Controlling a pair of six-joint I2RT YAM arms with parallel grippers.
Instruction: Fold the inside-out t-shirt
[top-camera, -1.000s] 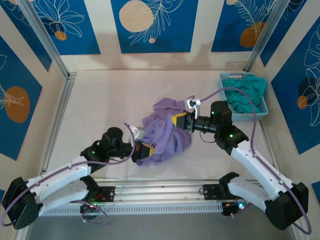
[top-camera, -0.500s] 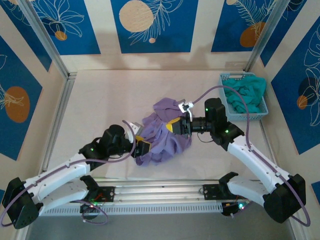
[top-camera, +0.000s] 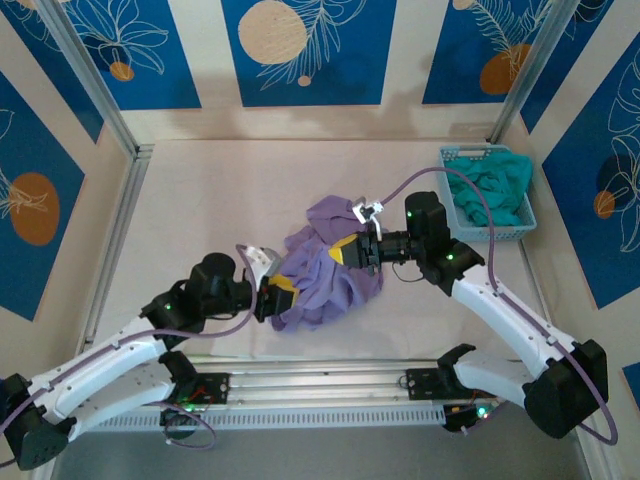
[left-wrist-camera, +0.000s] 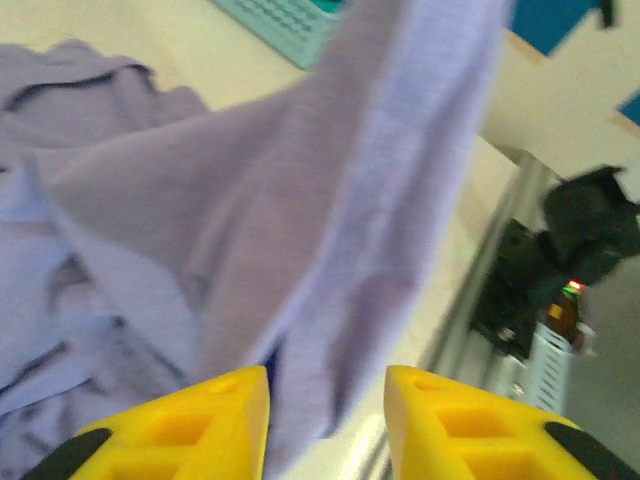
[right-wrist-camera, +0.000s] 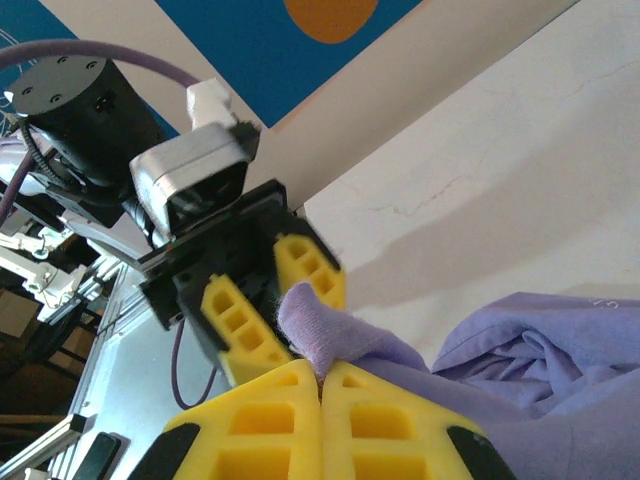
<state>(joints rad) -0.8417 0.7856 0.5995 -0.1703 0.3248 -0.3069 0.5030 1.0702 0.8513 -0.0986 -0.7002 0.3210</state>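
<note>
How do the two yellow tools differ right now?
The right tool has its jaws shut, pinching a fold of the shirt; the left tool has its jaws apart, with cloth hanging between them. The left tool sits at the shirt's near left edge; the right tool reaches over its middle. Both have yellow jaws and both are at the purple shirt.

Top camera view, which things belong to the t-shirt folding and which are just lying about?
Job: lavender t-shirt, left gripper, right gripper pinching the shirt.
Lying about: teal garment, blue basket holding it.
</note>
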